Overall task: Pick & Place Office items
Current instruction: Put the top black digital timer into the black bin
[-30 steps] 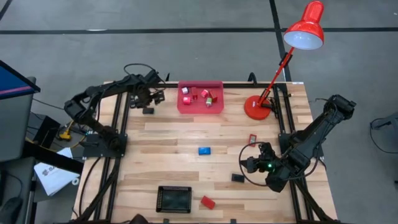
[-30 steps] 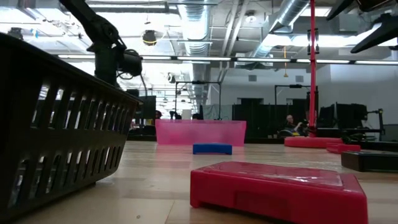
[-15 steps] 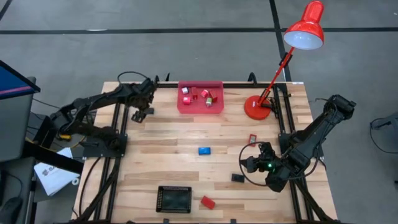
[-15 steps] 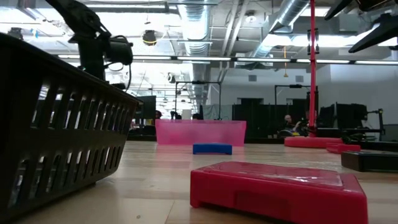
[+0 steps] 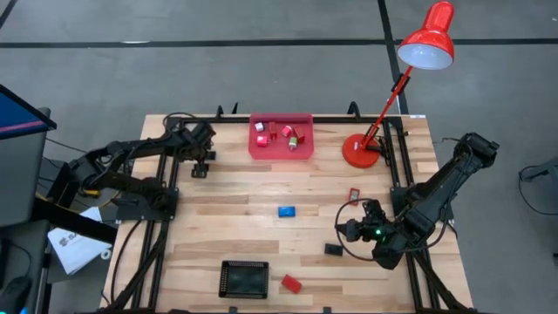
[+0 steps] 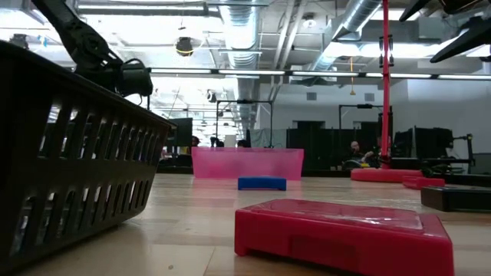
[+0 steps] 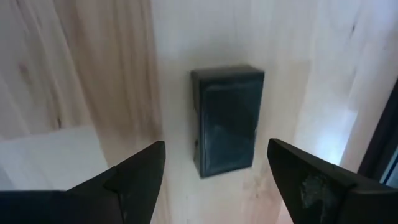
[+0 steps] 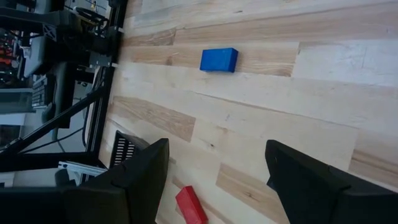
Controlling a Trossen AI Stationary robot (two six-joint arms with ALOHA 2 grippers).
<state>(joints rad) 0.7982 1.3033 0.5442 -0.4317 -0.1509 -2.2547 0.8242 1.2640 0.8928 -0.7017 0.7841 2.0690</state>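
My left gripper (image 7: 216, 149) is open and points down near the table's far left corner (image 5: 199, 162). A black rectangle (image 7: 227, 121) lies flat on the wood below and between its fingers, untouched. My right gripper (image 8: 217, 148) waits open at the table's right side (image 5: 350, 231). Loose on the wood lie a blue block (image 5: 287, 211), a red block (image 5: 291, 283), a second black rectangle (image 5: 333, 249) and a small red-and-white piece (image 5: 354, 194). Several red-and-white pieces sit in the red tray (image 5: 281, 150).
A black mesh tray (image 5: 244, 279) sits at the near edge beside the red block. The red desk lamp's base (image 5: 359, 150) stands at the far right, its arm slanting over that corner. The wood between the blue block and the left arm is bare.
My left gripper has swung away from the red tray's left end toward the table's left and near side, coming over the black rectangle that lay in the open a second ago. The right arm and the other pieces have kept still.
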